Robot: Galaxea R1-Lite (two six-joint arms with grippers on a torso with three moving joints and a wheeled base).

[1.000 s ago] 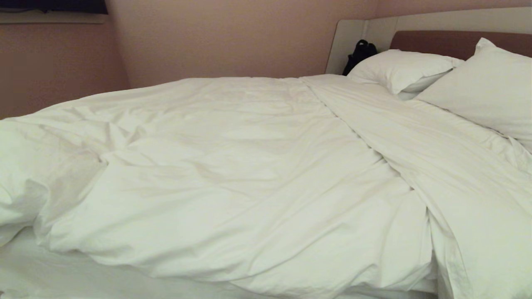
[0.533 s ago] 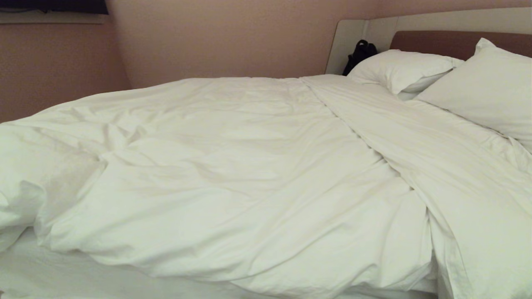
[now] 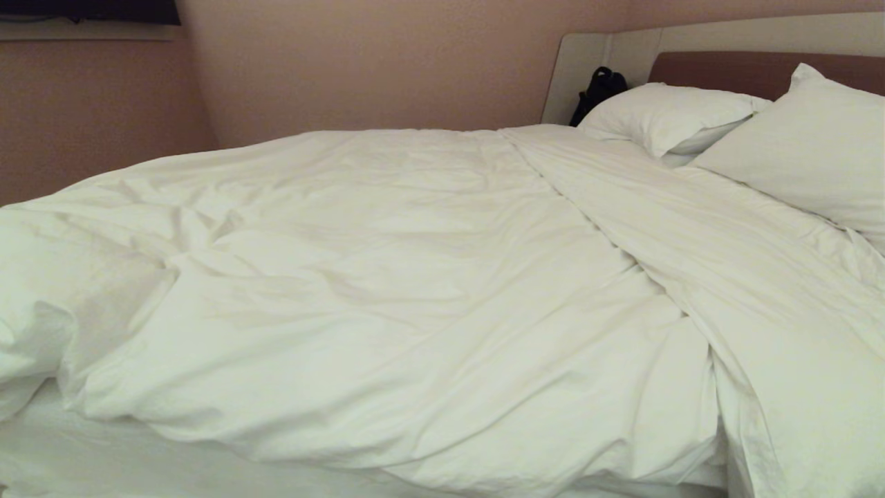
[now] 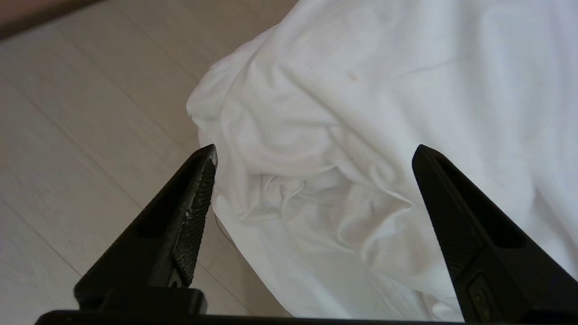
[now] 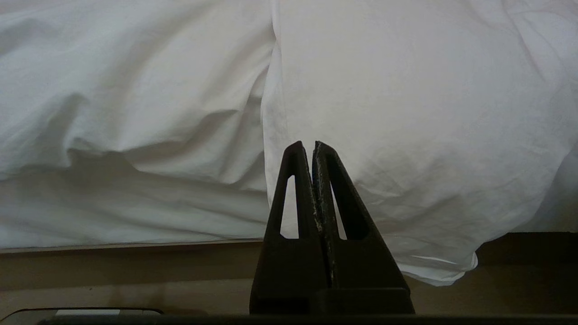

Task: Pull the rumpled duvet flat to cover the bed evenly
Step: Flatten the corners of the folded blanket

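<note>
left gripper (image 4: 314, 151): jaws wide apart, empty, above duvet (image 4: 361, 135) corner | right gripper (image 5: 312, 146): closed, empty

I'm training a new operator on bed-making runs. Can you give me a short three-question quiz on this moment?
1. True or false: the left gripper is clamped on the duvet.
2. Which gripper is shut? A) left B) right C) both
3. Fill in: the two pillows lie at the bed's ____ end, by the brown padded panel.

Key:
1. False. Its fingers stand wide apart, with a bunched duvet corner hanging over the pale floor beyond them.
2. B. The right gripper has its fingers pressed together, holding nothing, in front of the duvet's hanging edge.
3. Head.
</note>
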